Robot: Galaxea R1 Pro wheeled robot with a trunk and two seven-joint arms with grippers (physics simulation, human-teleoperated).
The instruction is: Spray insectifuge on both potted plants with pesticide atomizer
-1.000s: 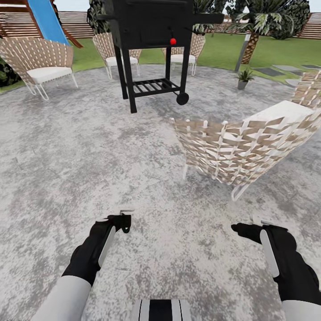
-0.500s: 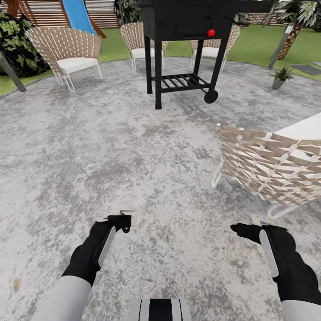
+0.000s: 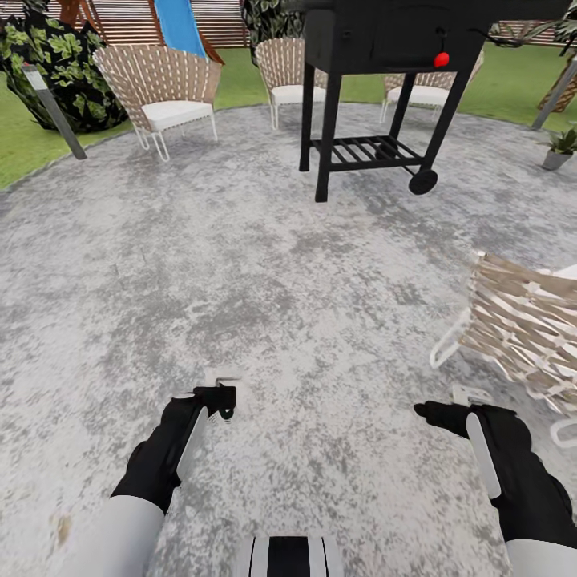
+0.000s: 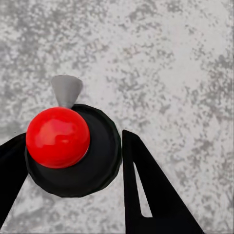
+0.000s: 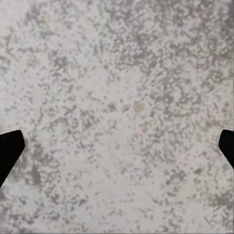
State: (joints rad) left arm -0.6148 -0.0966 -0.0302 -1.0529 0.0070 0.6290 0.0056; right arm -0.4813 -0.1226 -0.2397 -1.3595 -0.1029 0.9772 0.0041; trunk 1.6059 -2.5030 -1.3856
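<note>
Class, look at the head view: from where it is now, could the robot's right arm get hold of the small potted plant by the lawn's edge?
Probably not. The small grey-potted plant sits far across the grey speckled paving, beyond the woven wicker chair, while the right tool hangs near the body.

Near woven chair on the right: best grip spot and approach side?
Grip the top rim of the chair back, coming from the robot's side with the right gripper. The woven back faces the robot, so that rim is the nearest exposed bar; the seat lies beyond it.

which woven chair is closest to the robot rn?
The woven chair at the right edge, just beyond the right gripper. The other woven chairs stand far off past the black grill, by the lawn.
</note>
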